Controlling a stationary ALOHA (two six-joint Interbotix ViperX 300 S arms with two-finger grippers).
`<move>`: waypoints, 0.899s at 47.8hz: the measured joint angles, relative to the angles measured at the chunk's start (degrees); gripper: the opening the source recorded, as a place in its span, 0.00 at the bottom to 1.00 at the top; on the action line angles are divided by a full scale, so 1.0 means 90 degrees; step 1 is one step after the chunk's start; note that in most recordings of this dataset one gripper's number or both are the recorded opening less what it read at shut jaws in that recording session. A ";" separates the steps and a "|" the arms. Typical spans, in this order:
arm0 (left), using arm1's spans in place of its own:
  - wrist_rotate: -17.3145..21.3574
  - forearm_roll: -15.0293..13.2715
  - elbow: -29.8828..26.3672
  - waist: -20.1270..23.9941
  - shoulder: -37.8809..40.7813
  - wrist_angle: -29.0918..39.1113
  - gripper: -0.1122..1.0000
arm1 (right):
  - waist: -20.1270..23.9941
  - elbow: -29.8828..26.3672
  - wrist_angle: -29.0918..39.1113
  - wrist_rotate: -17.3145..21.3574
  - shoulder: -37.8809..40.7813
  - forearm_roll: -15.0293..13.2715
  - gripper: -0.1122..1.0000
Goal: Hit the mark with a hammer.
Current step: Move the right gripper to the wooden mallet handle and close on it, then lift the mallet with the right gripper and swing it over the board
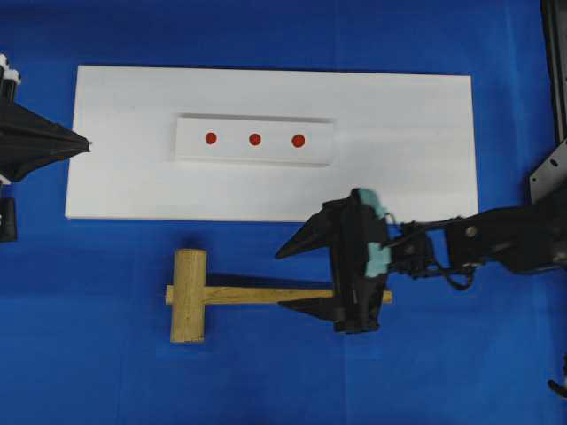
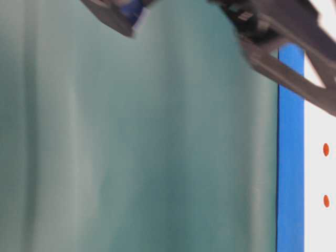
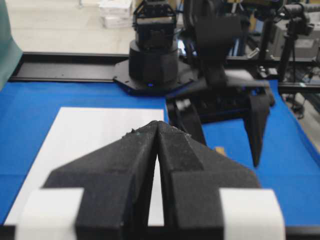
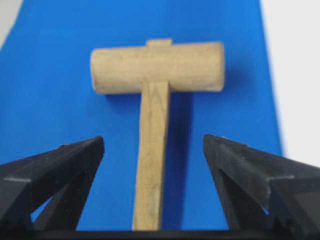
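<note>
The hammer lies flat on the blue cloth in front of the white board, its thick head (image 1: 188,296) to the left and its flat handle (image 1: 266,295) pointing right. My right gripper (image 1: 280,281) is open over the handle's right part, one finger on each side. In the right wrist view the handle (image 4: 151,165) runs up between the spread fingers (image 4: 152,145) to the head (image 4: 157,67), untouched. Three red marks (image 1: 255,139) sit in a row on a raised white strip (image 1: 319,155). My left gripper (image 1: 87,142) is shut on nothing at the board's left edge, its tips (image 3: 158,125) pressed together.
The white board (image 1: 407,177) covers the middle of the blue cloth (image 1: 89,354). A blurred teal surface (image 2: 136,136) fills most of the table-level view, with two red marks (image 2: 326,149) showing at its right edge. The right arm's base (image 3: 152,60) stands beyond the board.
</note>
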 measured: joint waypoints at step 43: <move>0.0000 0.0000 0.0039 0.0068 -0.0010 0.0088 0.10 | 0.0195 -0.1016 -0.0078 -0.0117 0.1836 0.0654 0.27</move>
